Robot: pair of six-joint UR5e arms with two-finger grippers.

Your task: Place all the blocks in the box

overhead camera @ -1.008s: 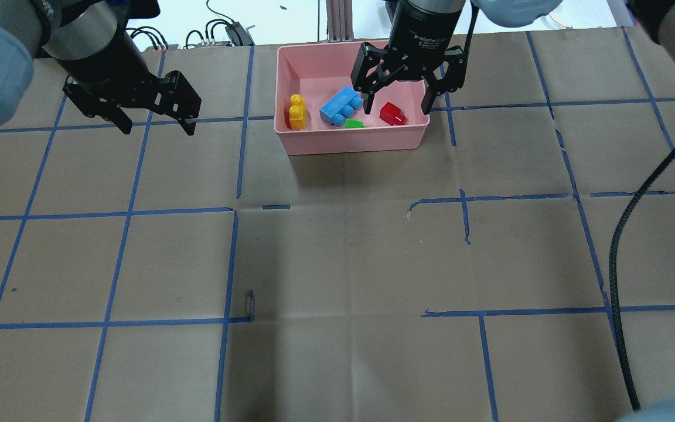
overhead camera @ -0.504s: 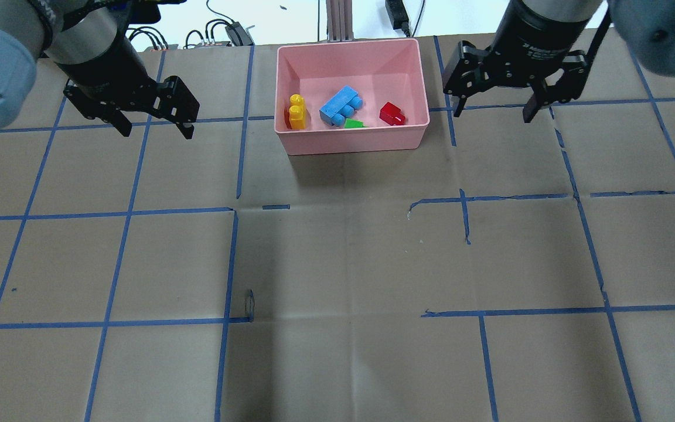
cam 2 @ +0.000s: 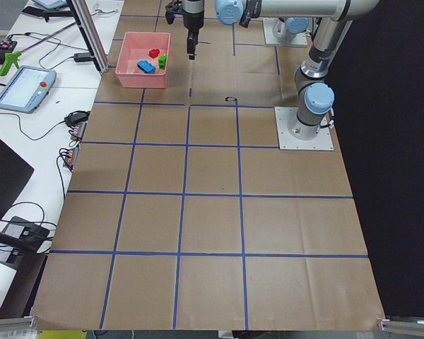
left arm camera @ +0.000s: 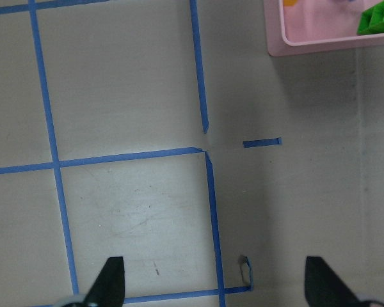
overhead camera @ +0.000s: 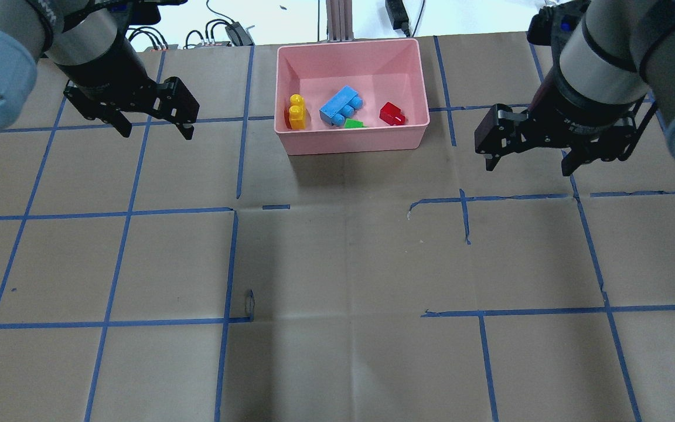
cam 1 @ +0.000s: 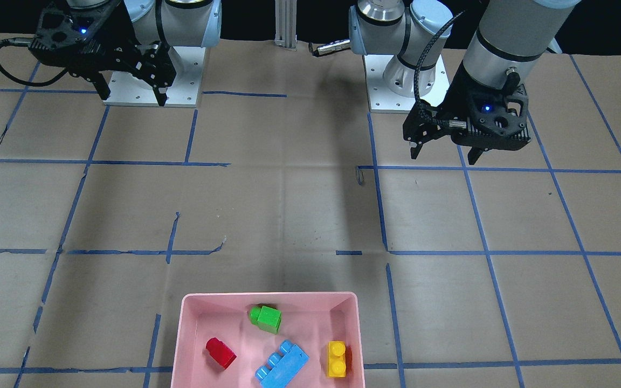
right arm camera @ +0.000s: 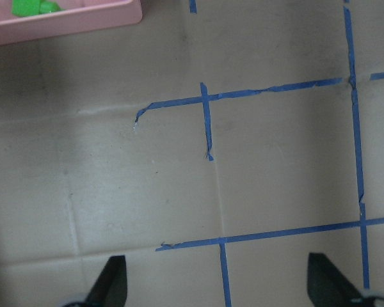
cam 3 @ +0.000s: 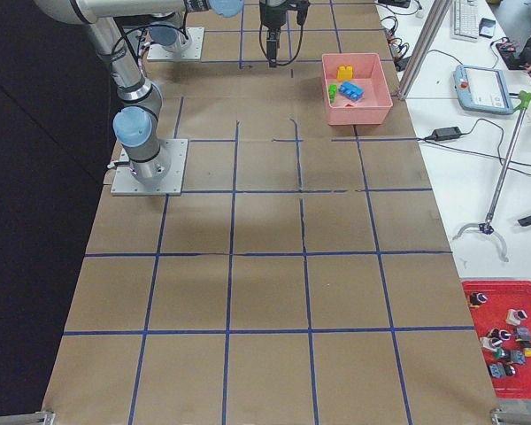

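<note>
The pink box [overhead camera: 349, 143] stands at the far middle of the table. In it lie the yellow block [overhead camera: 296, 111], the light-blue block [overhead camera: 340, 105], the green block [overhead camera: 354, 123] and the red block [overhead camera: 392, 113]. The front-facing view shows the box [cam 1: 267, 296] with the green [cam 1: 266, 318], red [cam 1: 220, 352], blue [cam 1: 282, 365] and yellow [cam 1: 337, 358] blocks. My left gripper [overhead camera: 156, 130] is open and empty, above the table left of the box. My right gripper [overhead camera: 527, 169] is open and empty, right of the box and a little nearer.
The table is brown paper with a blue tape grid. An aluminium post [overhead camera: 337, 20] and cables stand behind the box. A teach pendant [cam 2: 25, 88] lies on the side bench. A red tray of parts [cam 3: 504, 341] sits off the table's end.
My right gripper has left the space over the box, moving right and then nearer, open and empty throughout. The left gripper and the blocks have not moved.
</note>
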